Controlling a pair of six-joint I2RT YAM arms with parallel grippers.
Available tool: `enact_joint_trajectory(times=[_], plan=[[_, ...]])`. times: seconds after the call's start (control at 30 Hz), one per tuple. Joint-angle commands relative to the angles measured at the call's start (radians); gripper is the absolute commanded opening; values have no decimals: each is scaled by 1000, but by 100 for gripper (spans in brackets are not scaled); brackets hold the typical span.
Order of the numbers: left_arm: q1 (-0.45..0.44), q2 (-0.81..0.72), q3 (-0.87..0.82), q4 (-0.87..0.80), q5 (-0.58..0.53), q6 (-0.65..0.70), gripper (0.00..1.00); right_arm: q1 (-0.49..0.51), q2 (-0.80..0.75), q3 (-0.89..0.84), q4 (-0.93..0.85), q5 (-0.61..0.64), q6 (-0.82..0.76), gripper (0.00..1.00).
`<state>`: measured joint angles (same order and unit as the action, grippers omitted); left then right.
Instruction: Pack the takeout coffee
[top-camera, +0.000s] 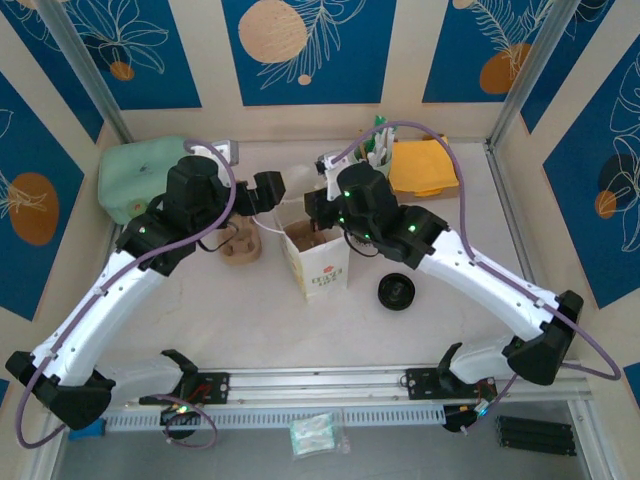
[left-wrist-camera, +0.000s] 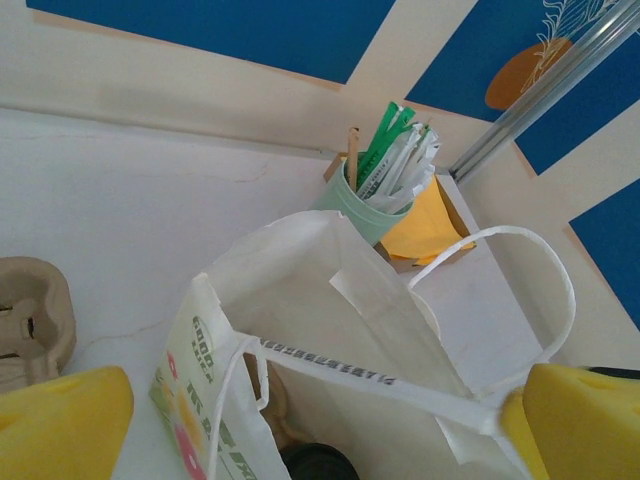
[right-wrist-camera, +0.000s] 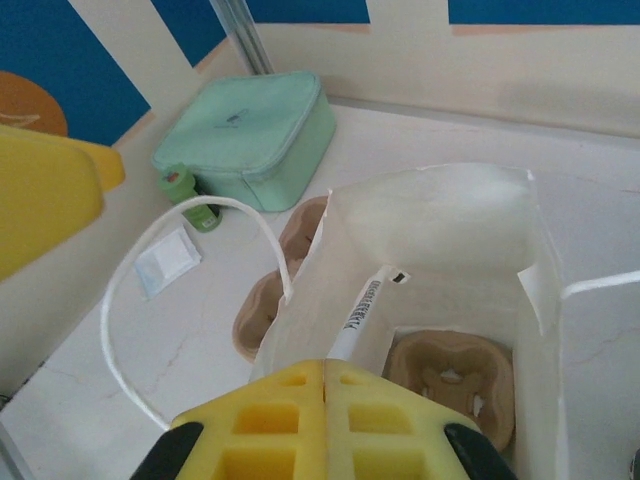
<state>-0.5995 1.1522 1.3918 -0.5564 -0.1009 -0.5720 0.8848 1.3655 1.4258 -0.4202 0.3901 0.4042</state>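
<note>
We record the left arm (top-camera: 110, 290) reaching in from the left with its elbow bent, toward the white paper bag (top-camera: 318, 262) at mid-table. The left gripper (left-wrist-camera: 318, 425) is spread wide, with the bag's open top between its yellow fingers. The right arm (top-camera: 480, 280) angles in from the right and bends down over the bag. The right gripper (right-wrist-camera: 325, 378) has its fingers pressed together, holding a thin white wrapped stick with print on it over the bag's open top.

A cardboard cup carrier (right-wrist-camera: 450, 375) lies in the bag's bottom. A second carrier (top-camera: 240, 246) sits on the table just left of the bag. Where the takeout coffee stands, we cannot tell.

The table (top-camera: 250, 320) is pale and marbled. On it are:
- a black round lid (top-camera: 397, 291), right of the bag
- a mint-green pouch (top-camera: 135, 180), at far left
- a green cup of wrapped utensils (left-wrist-camera: 375, 205), beside yellow napkins (left-wrist-camera: 428, 228) at the back

The walls are cream with blue panels (top-camera: 310, 50).
</note>
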Motion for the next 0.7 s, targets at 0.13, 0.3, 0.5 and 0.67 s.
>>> enact_joint_trajectory(times=[0.13, 0.3, 0.5, 0.67], plan=[[1, -1, -4, 34, 24, -12, 99, 9, 54, -31, 30, 0, -35, 1], [-1, 4, 3, 39, 28, -12, 99, 14, 48, -33, 0, -28, -20, 27], [-6, 16, 13, 42, 33, -11, 100, 18, 12, -12, -40, -26, -2, 50], [-10, 27, 28, 42, 37, -6, 99, -4, -17, 42, -92, -48, 17, 61]])
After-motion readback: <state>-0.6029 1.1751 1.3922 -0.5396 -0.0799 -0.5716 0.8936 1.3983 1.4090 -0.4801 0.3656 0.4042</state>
